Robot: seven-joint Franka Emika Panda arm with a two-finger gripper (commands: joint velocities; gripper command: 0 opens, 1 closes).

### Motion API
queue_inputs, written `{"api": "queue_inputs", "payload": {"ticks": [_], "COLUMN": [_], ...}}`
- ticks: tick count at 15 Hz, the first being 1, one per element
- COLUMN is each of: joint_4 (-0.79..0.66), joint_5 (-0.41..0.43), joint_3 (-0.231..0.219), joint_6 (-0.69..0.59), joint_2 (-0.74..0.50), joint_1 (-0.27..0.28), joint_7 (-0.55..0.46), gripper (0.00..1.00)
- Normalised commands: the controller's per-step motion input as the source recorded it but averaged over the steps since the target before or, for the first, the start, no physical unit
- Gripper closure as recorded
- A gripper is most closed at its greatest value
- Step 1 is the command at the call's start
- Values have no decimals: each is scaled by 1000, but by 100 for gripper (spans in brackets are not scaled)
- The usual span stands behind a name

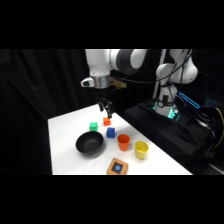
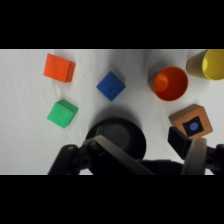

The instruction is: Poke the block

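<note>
Table (image 1: 62, 145): white, smooth, matt.
Block (image 2: 190, 122): tan-brown, looks like wood, matt; black square mark with a blue dot in it on top.
Bowl (image 1: 90, 144): black, smooth, faint sheen.
Orange cup (image 2: 169, 83): looks like plastic, smooth.
Yellow cup (image 2: 212, 64): looks like plastic, smooth.
Small cubes, orange (image 2: 59, 67), blue (image 2: 111, 85), green (image 2: 63, 113): solid colour, matt.
Arm (image 1: 116, 61): white glossy shell.
Gripper (image 1: 105, 107): black, matt.
Backdrop (image 1: 40, 85): black, cloth-like.
</note>
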Motion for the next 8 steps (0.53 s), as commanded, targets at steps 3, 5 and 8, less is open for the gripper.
{"api": "queue_inputs", "payload": {"ticks": [3, 5, 8], "joint_4": [15, 22, 45], "joint_5": [-48, -128, -134], "joint_3": [41, 86, 110], "joint_6": [17, 9, 23], "joint_2": [0, -29, -37], "joint_1": [20, 88, 124], "joint_7": [67, 165, 189], "gripper": [0, 0, 0]}}
